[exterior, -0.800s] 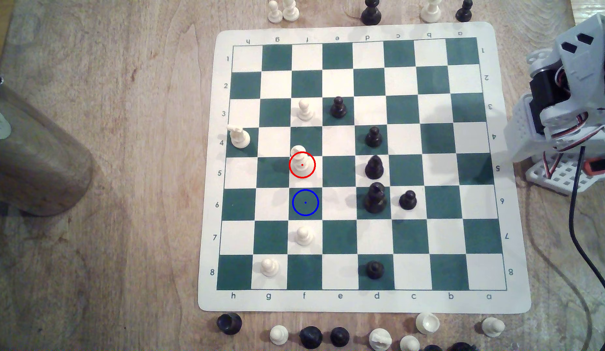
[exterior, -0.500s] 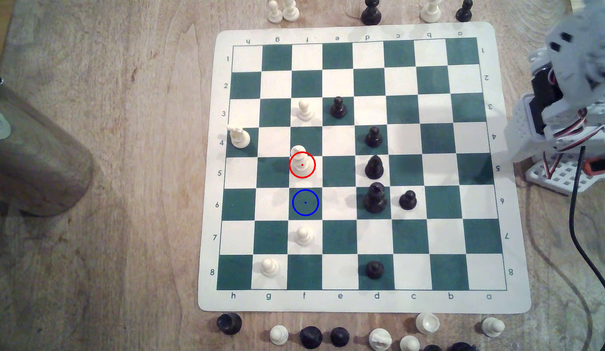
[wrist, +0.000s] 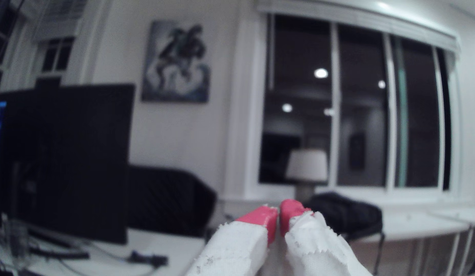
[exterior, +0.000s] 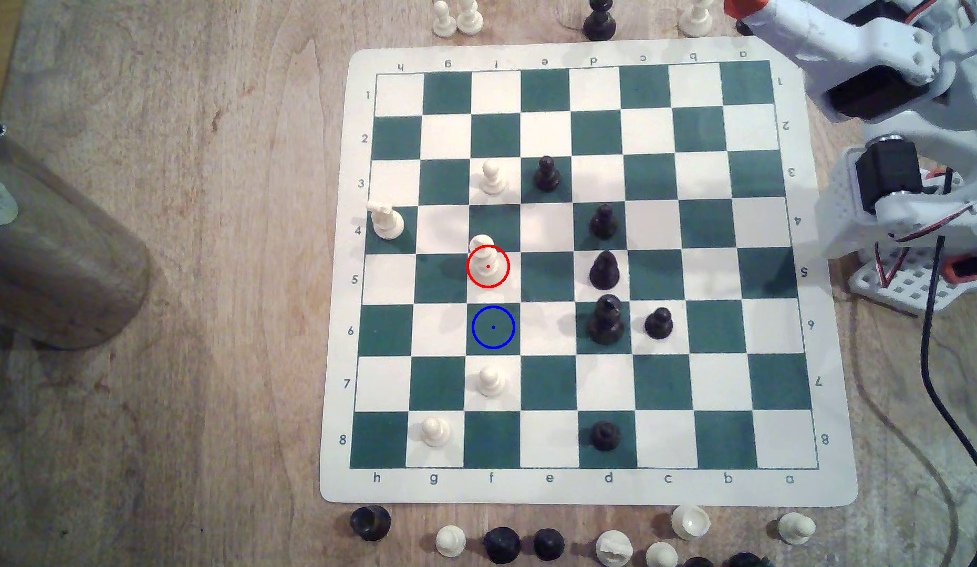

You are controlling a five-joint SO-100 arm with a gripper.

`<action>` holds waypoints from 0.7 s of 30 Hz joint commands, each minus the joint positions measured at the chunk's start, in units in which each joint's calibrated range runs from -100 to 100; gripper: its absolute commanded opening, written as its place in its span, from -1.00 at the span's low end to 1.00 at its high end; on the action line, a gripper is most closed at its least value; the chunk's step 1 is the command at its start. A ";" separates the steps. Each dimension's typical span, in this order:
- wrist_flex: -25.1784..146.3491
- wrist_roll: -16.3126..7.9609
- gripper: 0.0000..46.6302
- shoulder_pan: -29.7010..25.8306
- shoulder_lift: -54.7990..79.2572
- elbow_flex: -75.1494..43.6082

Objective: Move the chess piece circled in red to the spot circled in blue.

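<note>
On the left half of the board (exterior: 333, 327) in the exterior view nothing has shifted: the chess piece circled in red (exterior: 485, 256) stands upright on its white square at mid-frame, and the spot circled in blue (exterior: 493, 327), the dark green square just below it in the frame, is bare (a white pawn (exterior: 490, 380) waits one square further down). The change is at the far right. The arm (exterior: 879, 71), already raised at the upper right edge a moment ago, has swung level, in toward the board, its orange tip now over the board's top corner. In the wrist view the gripper (wrist: 278, 216) has its red fingertips (wrist: 260, 215) pressed together on nothing, aimed at the room. I judge the reach has only begun; the jaws must part before any grasp.
</note>
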 commanded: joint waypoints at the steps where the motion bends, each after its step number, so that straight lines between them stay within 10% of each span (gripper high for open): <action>1: 14.77 -0.05 -0.99 1.45 5.16 -9.99; 21: 37.62 -5.57 -0.68 -3.08 58.22 -45.26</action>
